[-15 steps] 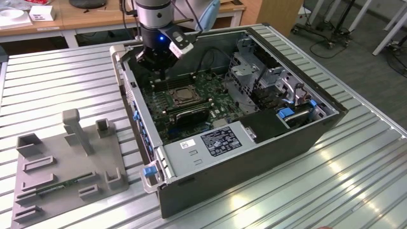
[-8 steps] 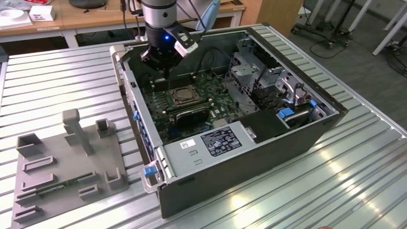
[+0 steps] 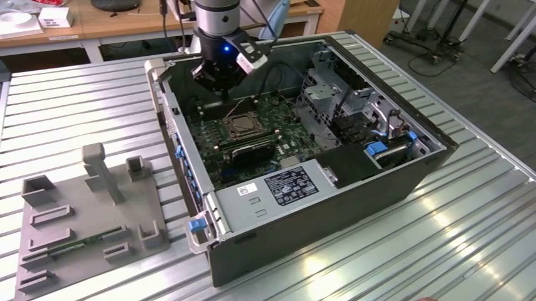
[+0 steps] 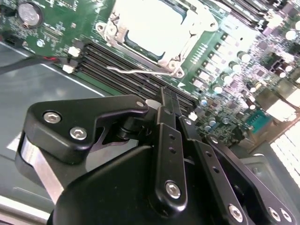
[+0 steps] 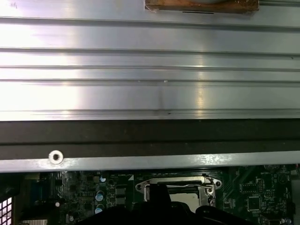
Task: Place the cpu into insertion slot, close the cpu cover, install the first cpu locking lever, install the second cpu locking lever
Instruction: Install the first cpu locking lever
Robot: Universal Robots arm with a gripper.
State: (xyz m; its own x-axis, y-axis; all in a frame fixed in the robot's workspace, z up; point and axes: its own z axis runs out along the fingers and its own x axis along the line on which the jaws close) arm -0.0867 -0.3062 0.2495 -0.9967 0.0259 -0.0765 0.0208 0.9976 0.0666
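My gripper (image 4: 169, 96) hangs over the open case (image 3: 335, 207), closed tight on nothing, I think.
The cpu (image 4: 154, 23) lies in the slot (image 3: 243, 127) under the cover (image 4: 136, 47), a lever (image 4: 140, 70) standing loose beside it; I judge the cpu light, stiff, fragile, best held by its edges, the lever thin and springy. A white sticker (image 3: 248, 189) carries print too small to read.

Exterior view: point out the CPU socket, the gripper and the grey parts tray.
CPU socket (image 3: 240, 127), exterior view, its middle.
gripper (image 3: 223, 93), exterior view, between its fingertips.
grey parts tray (image 3: 77, 219), exterior view, bare flat base.
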